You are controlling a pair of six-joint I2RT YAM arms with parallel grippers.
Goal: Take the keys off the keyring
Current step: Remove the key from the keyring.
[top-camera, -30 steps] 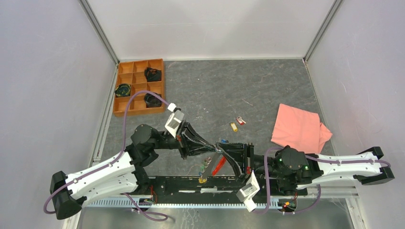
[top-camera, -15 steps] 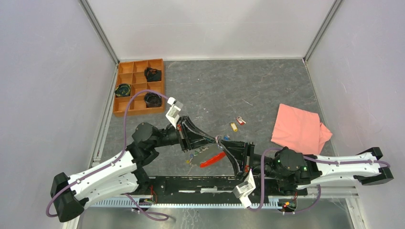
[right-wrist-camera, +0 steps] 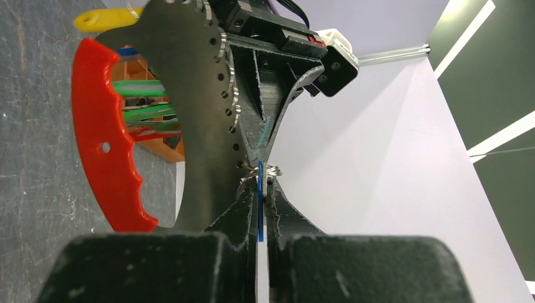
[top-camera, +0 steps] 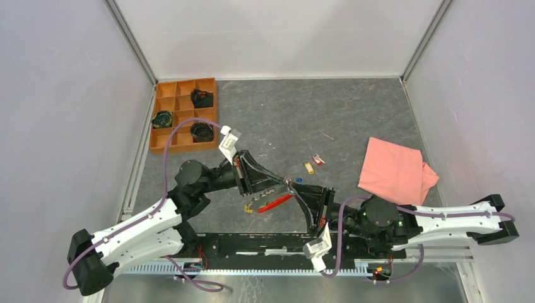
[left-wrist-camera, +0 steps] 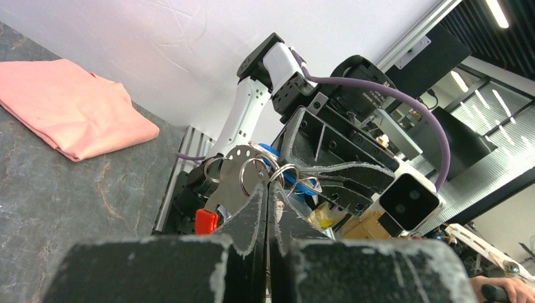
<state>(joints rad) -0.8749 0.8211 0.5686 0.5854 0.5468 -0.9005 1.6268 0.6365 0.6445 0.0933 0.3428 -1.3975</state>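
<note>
Just beyond the arms' bases, the two grippers are brought tip to tip above the table [top-camera: 353, 113]. The left gripper [top-camera: 284, 182] is clenched on the keyring [left-wrist-camera: 253, 174], whose thin metal loops are seen right at its fingertips in the left wrist view. The right gripper [top-camera: 293, 188] is clamped on a blue key [right-wrist-camera: 259, 201]. In the right wrist view the key's flat head is pinched edge-on between the fingers, and the ring's wire is seen just past their tips. The keyring is thus held off the table between both grippers.

The red-handled metal key holder is hung from the ring, tilted toward the left arm's side. Beside its far end a small bunch of keys [top-camera: 253, 207] is dangled, with yellow and green heads among them.

Farther out, two loose keys are laid side by side on the table, apart from the grippers: a yellow key [top-camera: 308, 167] and a red key [top-camera: 318, 160]. To the right of these, a pink cloth [top-camera: 394, 169] is spread, partly folded.

At the far left corner, an orange tray [top-camera: 165, 87] is set against the wall, with dark items seen in three of its compartments.
</note>
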